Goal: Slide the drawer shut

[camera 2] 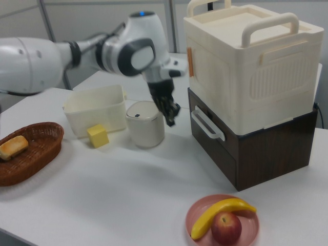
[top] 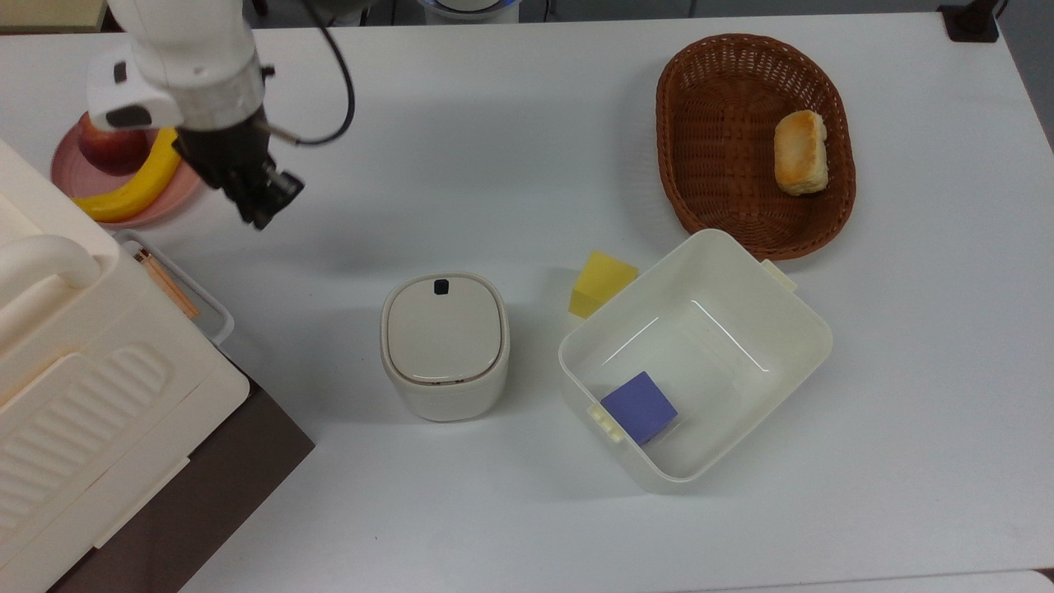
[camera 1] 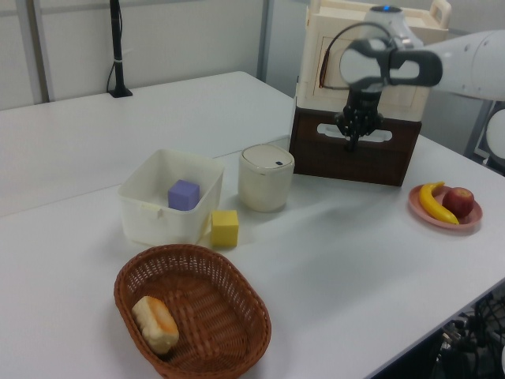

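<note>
The drawer (camera 2: 212,134) looks shut; end effector (camera 2: 171,116), fingers together, hangs off its handle (camera 2: 207,124): back away straight.

The gripper (top: 263,216) hung over the desk (top: 510,132), apart from the drawer (top: 177,284) at the top view's left. Beside it sat a pink plate (top: 177,198) with a banana (top: 132,193) and an apple (top: 107,148).

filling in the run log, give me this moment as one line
task: slide drawer closed | drawer: pushed in, front about flush | gripper: off the handle, above the table, holding nothing | phase: retreat
</note>
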